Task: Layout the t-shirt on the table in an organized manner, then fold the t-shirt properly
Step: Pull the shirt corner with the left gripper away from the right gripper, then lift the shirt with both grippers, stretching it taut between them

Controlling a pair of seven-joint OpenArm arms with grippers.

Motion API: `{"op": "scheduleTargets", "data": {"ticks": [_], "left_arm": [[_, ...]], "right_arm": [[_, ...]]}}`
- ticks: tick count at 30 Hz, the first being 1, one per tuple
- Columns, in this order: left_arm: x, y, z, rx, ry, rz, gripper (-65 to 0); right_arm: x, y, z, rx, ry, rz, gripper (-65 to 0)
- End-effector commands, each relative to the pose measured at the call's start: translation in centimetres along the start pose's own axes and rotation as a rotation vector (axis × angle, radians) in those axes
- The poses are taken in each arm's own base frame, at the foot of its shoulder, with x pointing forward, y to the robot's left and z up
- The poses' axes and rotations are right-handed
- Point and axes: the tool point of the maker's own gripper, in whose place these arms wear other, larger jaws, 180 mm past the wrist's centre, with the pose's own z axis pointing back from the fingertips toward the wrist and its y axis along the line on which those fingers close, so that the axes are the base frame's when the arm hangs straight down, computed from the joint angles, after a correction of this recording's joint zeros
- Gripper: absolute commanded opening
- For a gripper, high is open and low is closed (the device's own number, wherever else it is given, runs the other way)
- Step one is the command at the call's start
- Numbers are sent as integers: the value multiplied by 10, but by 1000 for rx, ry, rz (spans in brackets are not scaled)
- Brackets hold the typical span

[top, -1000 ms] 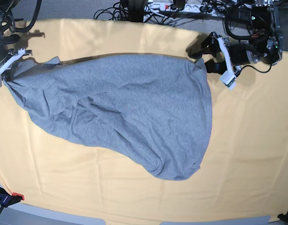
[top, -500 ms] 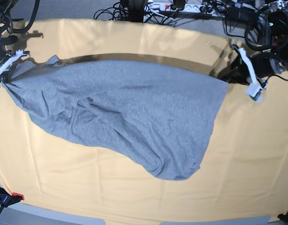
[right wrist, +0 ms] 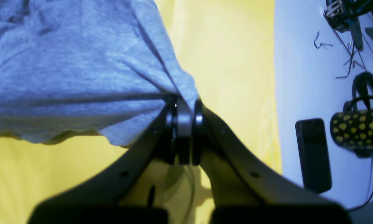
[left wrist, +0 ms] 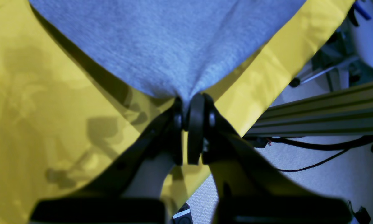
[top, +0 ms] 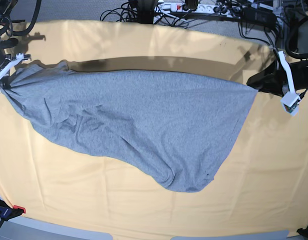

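T-shirt (top: pixel 138 120) hangs stretched along the table's (top: pixel 143 210) far edge: left gripper (left wrist: pixel 188 107) and right gripper (right wrist: pixel 183 107) each pinch a corner closed, so you can spread it flat.

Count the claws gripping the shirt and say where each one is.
2. The left claw pinches the t-shirt at its end near the table's edge; the right claw pinches the opposite end. None hidden.

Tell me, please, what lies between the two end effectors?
Only the t-shirt, stretched between the left end effector and right end effector, as the base view shows.
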Motion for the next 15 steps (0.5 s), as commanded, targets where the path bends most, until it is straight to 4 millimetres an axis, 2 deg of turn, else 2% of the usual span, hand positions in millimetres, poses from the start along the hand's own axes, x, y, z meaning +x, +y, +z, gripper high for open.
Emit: {"op": "scheduleTargets", "data": {"ticks": [1,6,9,15], "left_arm": [[5,-1,6,1,3,-22,-650],[-21,-12,3,-34,61,27,-650],[-35,-19,2,-53,92,62,-650],[-39,-22,1,-60,103,73,-650]], "right_arm": [[9,-6,3,-19,-28,18,-650],[-4,-4,5,-12,23,24,-650],[-19,-1,7,-1,81,32,-650],[-41,6,13,29,154,68,-650]]}}
